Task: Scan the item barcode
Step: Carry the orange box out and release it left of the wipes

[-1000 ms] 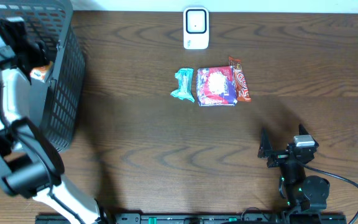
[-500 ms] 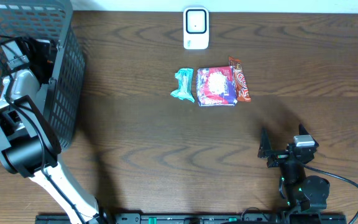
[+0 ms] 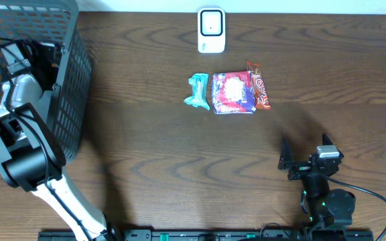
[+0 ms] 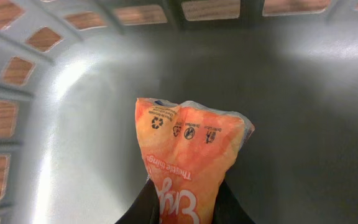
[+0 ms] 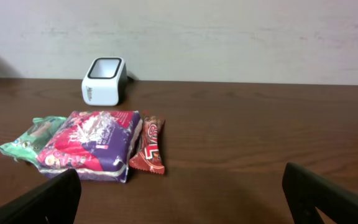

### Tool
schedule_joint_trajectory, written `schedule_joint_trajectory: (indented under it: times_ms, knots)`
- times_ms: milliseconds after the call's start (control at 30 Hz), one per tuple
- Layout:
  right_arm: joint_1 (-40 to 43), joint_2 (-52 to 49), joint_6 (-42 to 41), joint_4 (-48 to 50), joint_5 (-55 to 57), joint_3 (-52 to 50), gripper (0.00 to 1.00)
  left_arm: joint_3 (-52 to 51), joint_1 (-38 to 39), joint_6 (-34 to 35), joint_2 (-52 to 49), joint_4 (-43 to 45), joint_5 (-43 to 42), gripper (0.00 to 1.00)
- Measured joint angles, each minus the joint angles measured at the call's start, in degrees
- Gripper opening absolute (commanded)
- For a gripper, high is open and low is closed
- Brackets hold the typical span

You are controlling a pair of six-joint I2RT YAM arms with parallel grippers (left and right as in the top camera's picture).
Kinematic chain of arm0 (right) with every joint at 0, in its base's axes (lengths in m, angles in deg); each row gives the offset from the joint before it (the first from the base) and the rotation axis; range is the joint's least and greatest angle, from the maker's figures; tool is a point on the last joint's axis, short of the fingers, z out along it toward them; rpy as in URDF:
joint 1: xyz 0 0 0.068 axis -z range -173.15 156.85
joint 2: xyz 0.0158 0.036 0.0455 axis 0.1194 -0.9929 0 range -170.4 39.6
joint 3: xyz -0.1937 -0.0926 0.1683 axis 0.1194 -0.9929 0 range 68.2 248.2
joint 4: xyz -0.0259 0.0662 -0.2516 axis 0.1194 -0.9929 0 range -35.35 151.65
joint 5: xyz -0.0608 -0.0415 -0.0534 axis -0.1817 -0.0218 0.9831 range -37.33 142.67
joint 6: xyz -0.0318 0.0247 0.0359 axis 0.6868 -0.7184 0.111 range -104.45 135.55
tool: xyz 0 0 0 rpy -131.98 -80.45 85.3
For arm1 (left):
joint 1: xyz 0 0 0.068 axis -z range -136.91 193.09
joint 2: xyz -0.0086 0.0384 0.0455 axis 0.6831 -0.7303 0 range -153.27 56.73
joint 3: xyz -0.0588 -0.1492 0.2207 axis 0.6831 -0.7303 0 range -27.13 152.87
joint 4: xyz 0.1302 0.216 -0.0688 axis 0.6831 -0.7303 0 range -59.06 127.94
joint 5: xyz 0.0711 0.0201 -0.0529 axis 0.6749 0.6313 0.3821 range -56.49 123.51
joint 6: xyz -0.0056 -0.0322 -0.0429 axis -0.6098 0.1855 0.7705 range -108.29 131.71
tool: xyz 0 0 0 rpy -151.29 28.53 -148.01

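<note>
The orange packet point(image 4: 188, 162) is inside the grey basket point(image 4: 55, 124), at the left end of the table point(image 3: 146, 154). My left gripper point(image 4: 185, 208) is clenched on the lower end of this packet, with one dark finger on each side of it. The rest of the packet stands out in front of the fingers, over the basket floor. I cannot tell if it touches the floor. Small recycling marks and some white letters show on its face; I see no barcode on this side.

The white scanner point(image 3: 211, 30) stands at the far edge of the table, well apart from the basket. Nearer to me lie a teal packet point(image 3: 198, 91), a pink and purple packet point(image 3: 233, 93) and a red-brown bar point(image 3: 259, 86), close together in a row.

My right gripper point(image 5: 180, 186) is released, with its jaws wide apart, low over the table and facing these three snacks. It holds nothing.
</note>
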Motion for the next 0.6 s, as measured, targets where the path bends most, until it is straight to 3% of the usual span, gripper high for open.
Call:
schedule_joint_trajectory:
  times_ms: [133, 267, 467, 600]
  knots:
    - [0.0, 0.0, 0.0, 0.0, 0.0, 0.0, 0.99, -1.2, 0.0, 4.3, 6.0, 2.2, 0.1, 0.08]
    - [0.0, 0.0, 0.0, 0.0, 0.0, 0.0, 0.99, -1.4, 0.0, 13.1, 18.1, 6.7, 0.0, 0.07]
    - [0.0, 0.0, 0.0, 0.0, 0.0, 0.0, 0.99, -0.7, 0.0, 35.8, 37.4, 6.4, -1.8, 0.08]
    - [0.0, 0.0, 0.0, 0.0, 0.0, 0.0, 0.99, -0.7, 2.5, 45.7, 44.4, 6.0, -7.8, 0.08]
